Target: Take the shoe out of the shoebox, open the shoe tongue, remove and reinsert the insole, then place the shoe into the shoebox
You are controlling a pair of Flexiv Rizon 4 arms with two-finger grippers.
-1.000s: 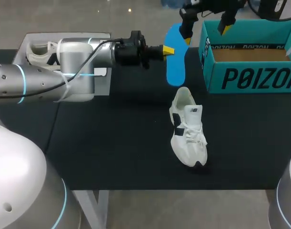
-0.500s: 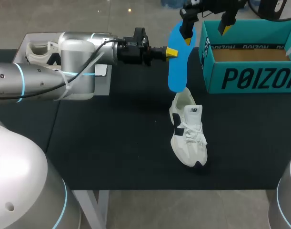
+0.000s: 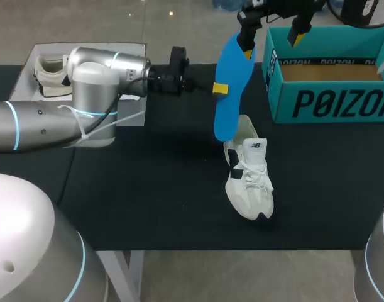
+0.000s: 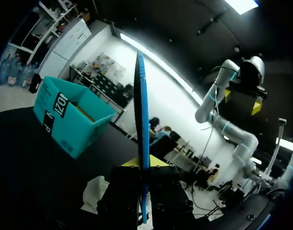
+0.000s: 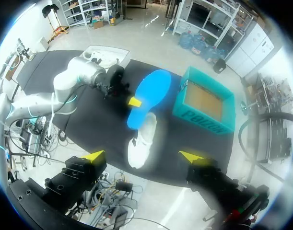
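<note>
Left gripper clamped on the blue insole, whose lower end hangs just over the shoe collar. Right gripper fingers apart, high beyond the shoe by the shoebox. We'd angle the lower end toeward and slide it in flat before releasing.

soft overhead light; the white mesh sneaker casts a faint shadow on the matte black table, and looks overexposed in the right wrist view.

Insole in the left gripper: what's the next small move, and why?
Probably lower the insole so its lower end slips into the shoe's opening. The left gripper is shut on it, it hangs nearly upright with that end at the shoe's heel, and the right gripper is open, high above.
</note>
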